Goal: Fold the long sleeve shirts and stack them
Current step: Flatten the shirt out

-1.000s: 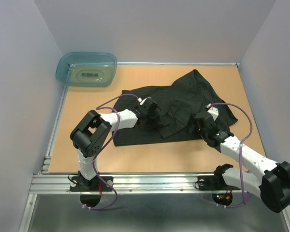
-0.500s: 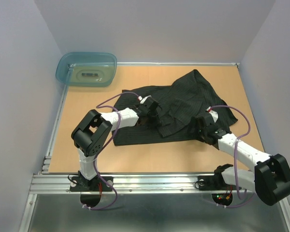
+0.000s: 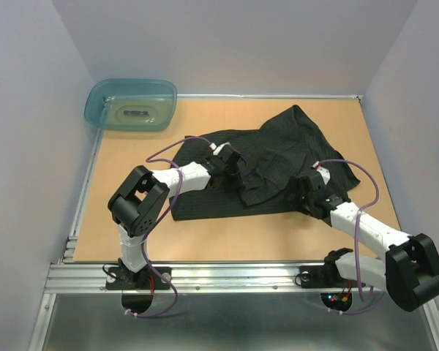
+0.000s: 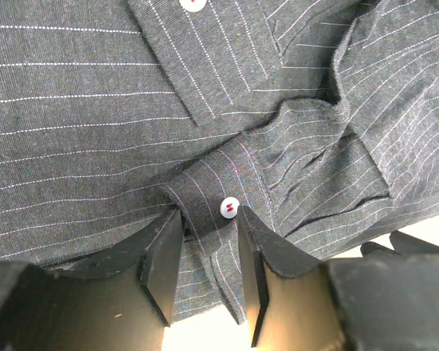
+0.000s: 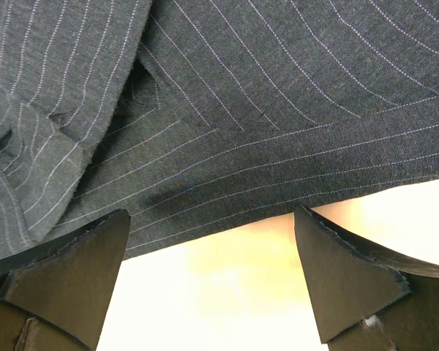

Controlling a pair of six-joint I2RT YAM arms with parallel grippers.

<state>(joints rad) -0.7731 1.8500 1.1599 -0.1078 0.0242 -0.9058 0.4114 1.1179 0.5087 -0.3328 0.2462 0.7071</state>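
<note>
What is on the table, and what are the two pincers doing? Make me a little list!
shirt: dark with thin pale stripes, lying crumpled, not folded yet
left pincer: closing on a strip of the shirt that has a white button
right pincer: wide open at the shirt's near edge, holding nothing
tub: see-through teal, at the far left corner, apart from the shirt
table: tan top

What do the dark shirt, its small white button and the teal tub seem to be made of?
The shirt looks like woven cloth, matte dark charcoal with thin pale pinstripes; it creases softly. The button is probably plastic, glossy white, sewn with red thread. The tub seems to be plastic, translucent teal: a pale shape shows through it.
</note>
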